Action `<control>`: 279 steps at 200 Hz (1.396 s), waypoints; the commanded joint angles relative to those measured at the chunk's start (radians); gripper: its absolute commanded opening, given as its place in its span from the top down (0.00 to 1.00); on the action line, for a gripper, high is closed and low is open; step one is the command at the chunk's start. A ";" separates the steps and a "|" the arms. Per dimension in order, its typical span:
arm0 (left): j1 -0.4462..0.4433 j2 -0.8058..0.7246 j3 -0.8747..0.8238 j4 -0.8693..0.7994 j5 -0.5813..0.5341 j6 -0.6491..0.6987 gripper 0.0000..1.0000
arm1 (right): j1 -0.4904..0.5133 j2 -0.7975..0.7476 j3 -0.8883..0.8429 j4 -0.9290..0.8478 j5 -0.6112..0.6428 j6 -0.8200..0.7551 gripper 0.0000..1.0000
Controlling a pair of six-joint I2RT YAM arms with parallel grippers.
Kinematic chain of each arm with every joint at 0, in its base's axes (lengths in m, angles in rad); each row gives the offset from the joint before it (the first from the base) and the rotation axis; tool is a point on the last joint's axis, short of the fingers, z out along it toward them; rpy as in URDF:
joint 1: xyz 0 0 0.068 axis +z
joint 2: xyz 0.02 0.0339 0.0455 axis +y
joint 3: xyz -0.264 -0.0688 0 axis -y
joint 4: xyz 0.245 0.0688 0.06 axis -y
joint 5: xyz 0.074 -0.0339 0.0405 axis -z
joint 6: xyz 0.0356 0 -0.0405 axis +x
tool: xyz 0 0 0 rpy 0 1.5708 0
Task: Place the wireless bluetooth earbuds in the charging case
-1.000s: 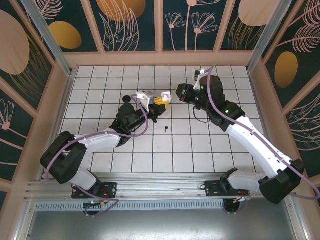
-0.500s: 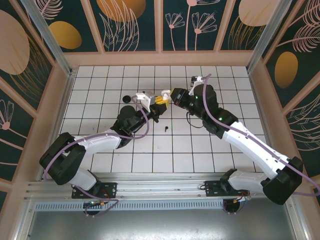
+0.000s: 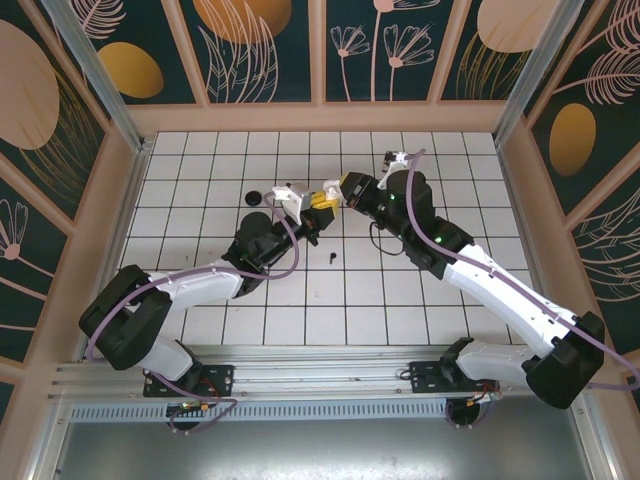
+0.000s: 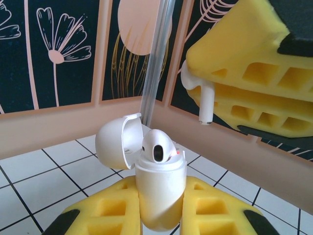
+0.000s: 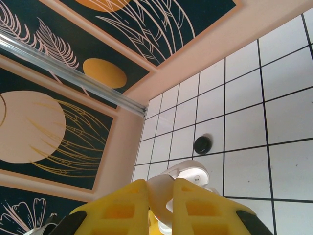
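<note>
Left fingers [image 4: 102, 210] clamped the open white case [image 4: 159, 181], lower centre; right fingers [image 4: 254, 73] pinched a white earbud [image 4: 205, 98], upper right. I feared its stem entering crooked, knocking the seated earbud [image 4: 157, 146].

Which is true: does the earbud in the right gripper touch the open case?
Apart. The left wrist view shows wall between the case and the stem of the earbud in the right gripper.

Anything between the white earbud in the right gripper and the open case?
Nothing visible does. The white earbud in the right gripper hangs above and right of the case, air between. A seated earbud fills one slot; the other is hidden.
</note>
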 commanded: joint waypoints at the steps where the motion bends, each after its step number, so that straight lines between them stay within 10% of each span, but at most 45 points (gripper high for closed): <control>1: -0.005 -0.026 -0.008 0.057 -0.016 0.019 1.00 | 0.011 0.026 0.000 0.031 0.015 0.006 0.85; 279: -0.008 0.003 -0.009 0.055 -0.023 0.038 1.00 | 0.014 0.094 0.065 0.035 0.034 -0.024 0.86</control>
